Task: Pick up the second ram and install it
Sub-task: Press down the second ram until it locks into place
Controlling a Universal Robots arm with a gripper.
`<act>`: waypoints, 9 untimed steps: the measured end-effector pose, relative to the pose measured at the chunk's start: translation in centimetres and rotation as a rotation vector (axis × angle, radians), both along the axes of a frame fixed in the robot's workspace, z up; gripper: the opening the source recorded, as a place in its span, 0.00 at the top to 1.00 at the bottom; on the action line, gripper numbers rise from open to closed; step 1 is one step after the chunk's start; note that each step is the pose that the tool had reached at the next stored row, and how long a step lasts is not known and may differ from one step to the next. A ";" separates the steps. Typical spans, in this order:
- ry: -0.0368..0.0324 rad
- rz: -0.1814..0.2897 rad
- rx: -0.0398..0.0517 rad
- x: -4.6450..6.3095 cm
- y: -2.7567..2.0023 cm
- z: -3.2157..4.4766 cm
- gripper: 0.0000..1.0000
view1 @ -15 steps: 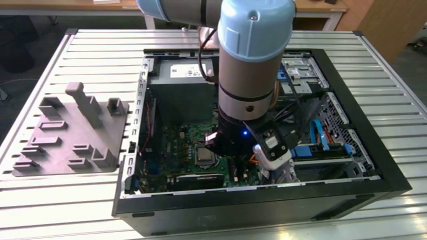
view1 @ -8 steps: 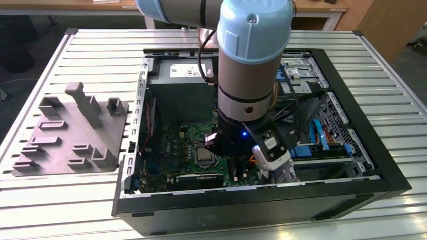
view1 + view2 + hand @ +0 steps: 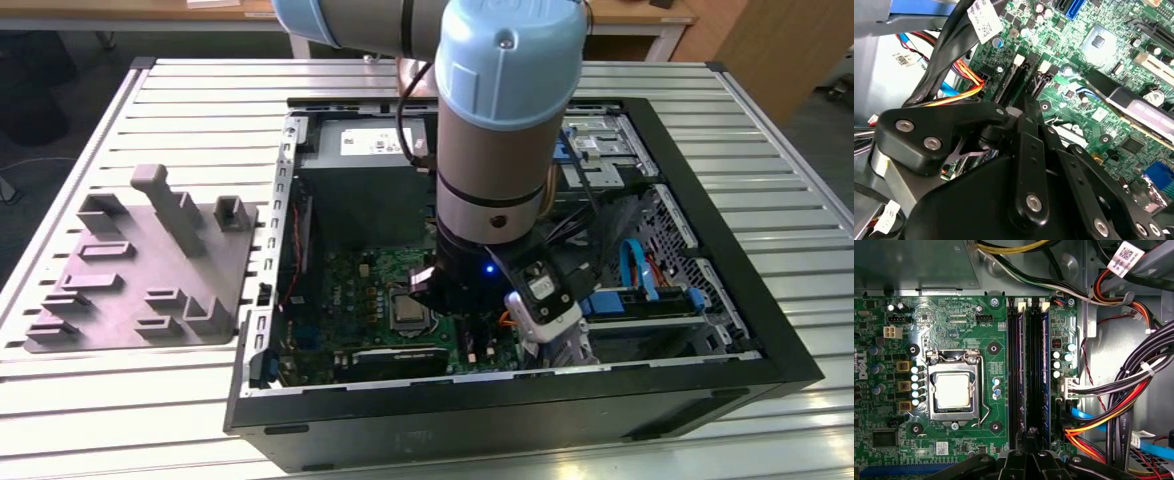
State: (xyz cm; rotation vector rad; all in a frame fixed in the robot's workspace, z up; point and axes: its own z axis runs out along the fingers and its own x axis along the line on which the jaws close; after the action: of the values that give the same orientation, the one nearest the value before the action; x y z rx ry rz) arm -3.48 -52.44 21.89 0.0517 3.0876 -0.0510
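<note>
In the exterior view, the grey and pale blue robot arm [image 3: 507,130] reaches straight down into the open black computer case [image 3: 534,410], which stands on the slatted metal bench [image 3: 801,300] nearer the edge on the exterior view's right. Its black end effector [image 3: 447,295] hangs low over the green motherboard [image 3: 360,290]. A grey plastic block with upright posts [image 3: 147,270] lies by the bench edge on the exterior view's left. In the second wrist view, the end effector [image 3: 1021,107] has its fingers drawn together to a narrow tip, poised over the long black plastic slot rails [image 3: 1014,82], with nothing clearly held between them. In the first wrist view, that closed tip [image 3: 1031,432] sits at one end of the slot row, beside the square metal processor socket [image 3: 952,390] and apart from the bundle of black, red and orange cables [image 3: 1114,410]. The second ram [image 3: 1035,365], a thin dark stick on edge, appears to stand in the slot under the tip. A similar blue-edged stick [image 3: 1045,365] stands in the neighbouring slot. I judge the pick-up done and the seating in hand. Whether the tip touches the stick cannot be told. Seating calls for even, straight downward pressure along the stick's top edge until the white end latches [image 3: 1034,304] close.
</note>
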 end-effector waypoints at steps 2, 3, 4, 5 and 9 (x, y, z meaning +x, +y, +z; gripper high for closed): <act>-0.0003 0.000 0.0009 0.0 0.01 -0.05 0.90; -0.0002 0.000 0.0008 0.0 0.01 -0.05 0.90; -0.0002 0.000 0.0007 0.0 0.01 -0.07 0.90; -0.0002 0.000 0.0005 0.0 -0.01 -0.12 0.90; -0.0002 0.000 0.0006 0.0 0.00 -0.15 0.90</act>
State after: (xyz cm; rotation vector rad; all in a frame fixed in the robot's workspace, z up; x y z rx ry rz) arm -3.48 -52.45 21.74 0.0519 3.0875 -0.0502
